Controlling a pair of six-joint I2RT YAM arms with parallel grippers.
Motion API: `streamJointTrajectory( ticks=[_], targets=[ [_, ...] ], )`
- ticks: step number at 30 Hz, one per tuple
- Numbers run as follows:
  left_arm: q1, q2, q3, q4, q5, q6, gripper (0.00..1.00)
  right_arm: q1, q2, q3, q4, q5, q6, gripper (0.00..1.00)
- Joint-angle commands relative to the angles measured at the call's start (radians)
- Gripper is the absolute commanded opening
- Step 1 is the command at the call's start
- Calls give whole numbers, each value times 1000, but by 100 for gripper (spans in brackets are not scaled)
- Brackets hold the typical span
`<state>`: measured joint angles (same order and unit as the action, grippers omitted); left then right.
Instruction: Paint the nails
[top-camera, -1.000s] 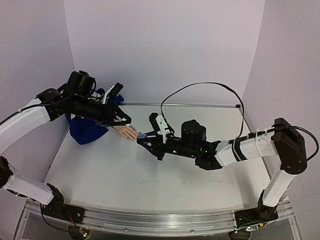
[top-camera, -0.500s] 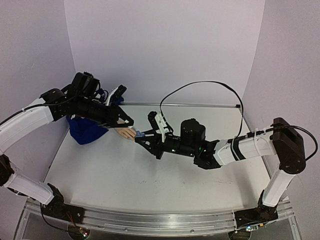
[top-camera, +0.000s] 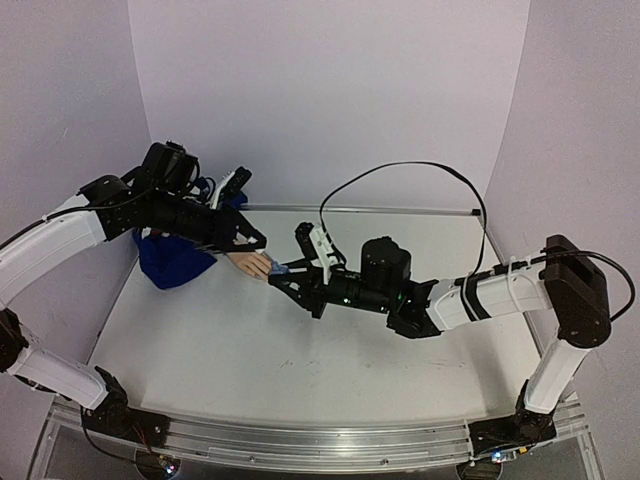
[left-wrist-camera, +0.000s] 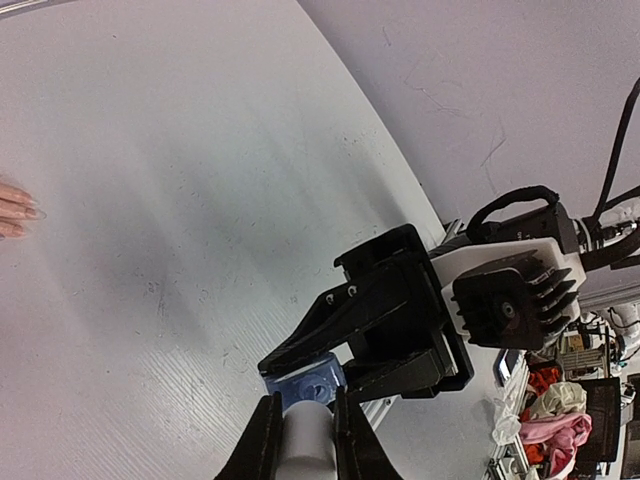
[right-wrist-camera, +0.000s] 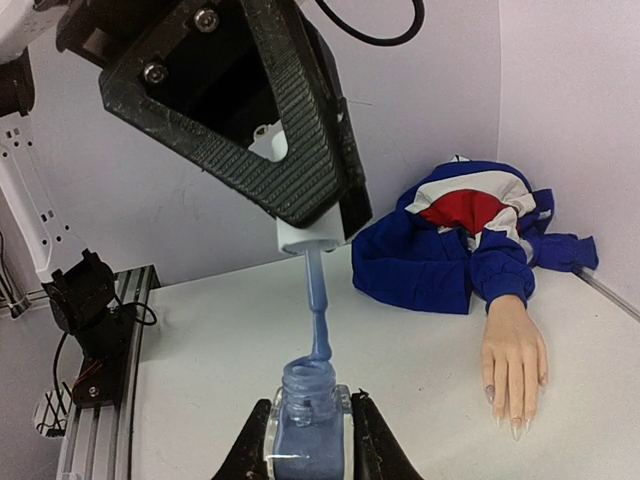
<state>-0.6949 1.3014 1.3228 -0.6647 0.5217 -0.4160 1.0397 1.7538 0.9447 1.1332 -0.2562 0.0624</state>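
White tabletop (right-wrist-camera: 200, 330): your left gripper (left-wrist-camera: 301, 440) pinches the brush cap (right-wrist-camera: 305, 240), right gripper (right-wrist-camera: 308, 440) clamps the bottle (right-wrist-camera: 308, 400). The nails (right-wrist-camera: 515, 430), 3 o'clock of it, look tiny and stiff; stroke gently.

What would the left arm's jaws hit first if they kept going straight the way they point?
Almost certainly the blue bottle held in the right gripper. The left gripper holds a white cap whose brush dips into the bottle's neck.
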Motion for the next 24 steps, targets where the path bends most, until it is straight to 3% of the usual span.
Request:
streamJointTrajectory(
  ticks=[1, 24],
  targets=[
    [-5, -8, 58, 0, 13, 19, 0, 8, 11, 57, 92, -9, -3, 0],
    [-22, 9, 48, -17, 4, 26, 0, 8, -5, 47, 125, 19, -11, 0]
  ],
)
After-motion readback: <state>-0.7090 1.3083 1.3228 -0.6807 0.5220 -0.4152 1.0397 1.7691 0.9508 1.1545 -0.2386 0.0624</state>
